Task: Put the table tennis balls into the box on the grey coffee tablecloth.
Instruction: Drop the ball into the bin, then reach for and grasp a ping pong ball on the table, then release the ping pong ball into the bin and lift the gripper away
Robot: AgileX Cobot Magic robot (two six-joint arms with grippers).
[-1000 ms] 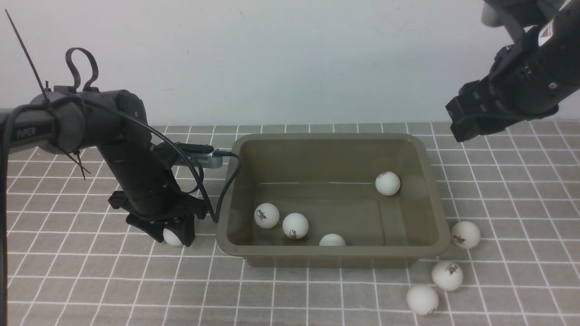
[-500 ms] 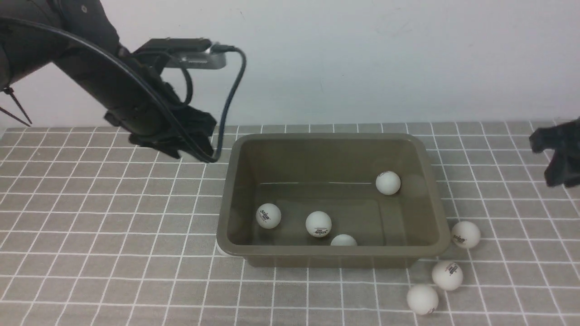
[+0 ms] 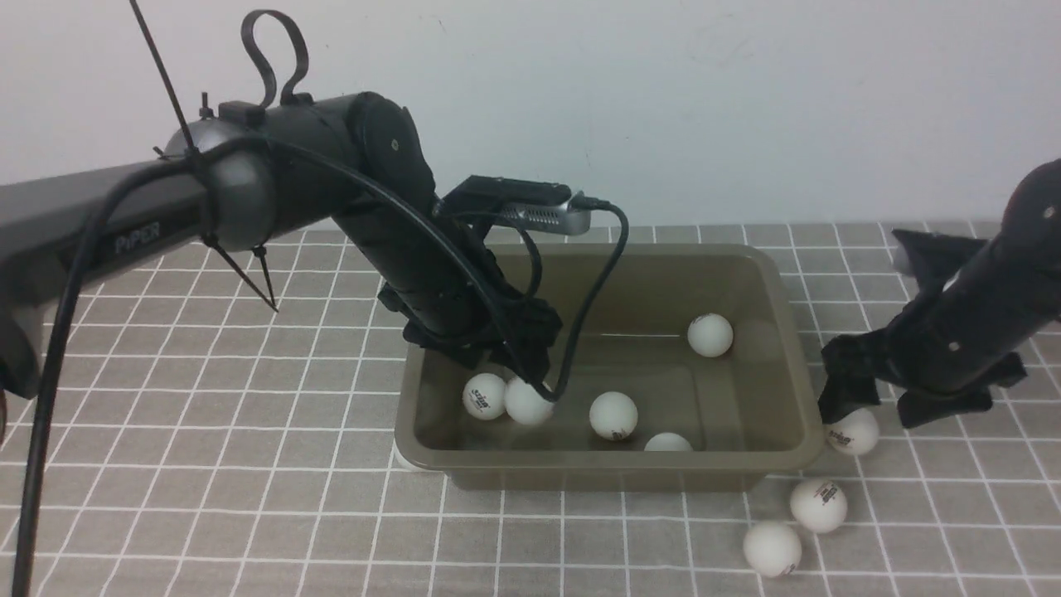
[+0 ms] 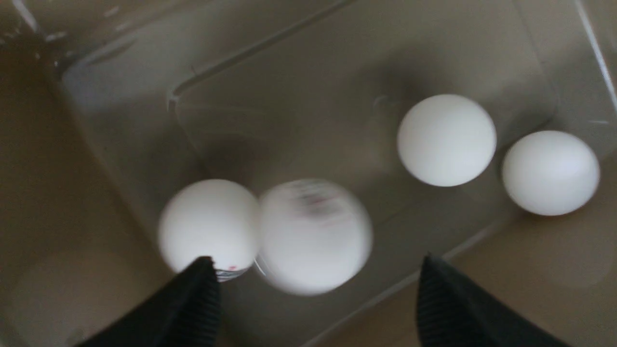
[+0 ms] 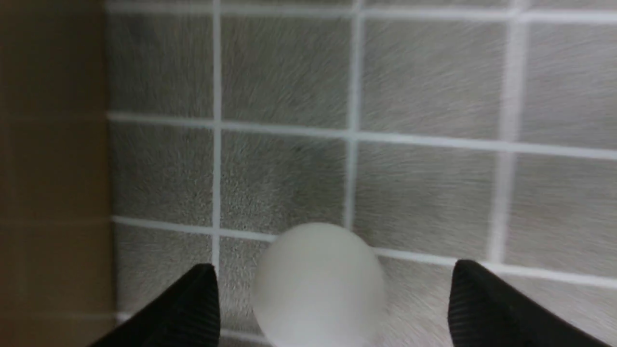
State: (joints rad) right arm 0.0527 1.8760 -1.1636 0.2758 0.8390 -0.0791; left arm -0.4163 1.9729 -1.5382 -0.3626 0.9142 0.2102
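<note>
1. The left gripper [image 4: 318,270] hung low inside the box [image 3: 597,466], at its left end. Its jaws were wide apart and held nothing. A blurred ball [image 4: 313,236] lay just under them, touching a printed ball [image 4: 209,226]. I judged the blurred one was loose and rolling (five balls were in the box in all). If the fingers went lower, they could knock these balls about.
2. A black cable [image 3: 590,315] drooped from the left wrist down into the box. If the arm rose, the loop could catch the rim and drag the box across the cloth [image 3: 207,464].
3. The right gripper [image 5: 332,267] was open too, with one finger on each side of a ball on the cloth [image 5: 318,284]. This ball lay just beside the box's near right corner. The inner finger was very near the rim. On closing it could press on the box, or the smooth ball could slip out.
4. Two other balls [image 3: 818,504] lay near that corner, toward the table's front. An escaped ball could strike them and send them off.
5. A white sliver [image 3: 402,456] showed at the near left corner. Perhaps it was a ball, but I could not tell. It was easy to overlook.
</note>
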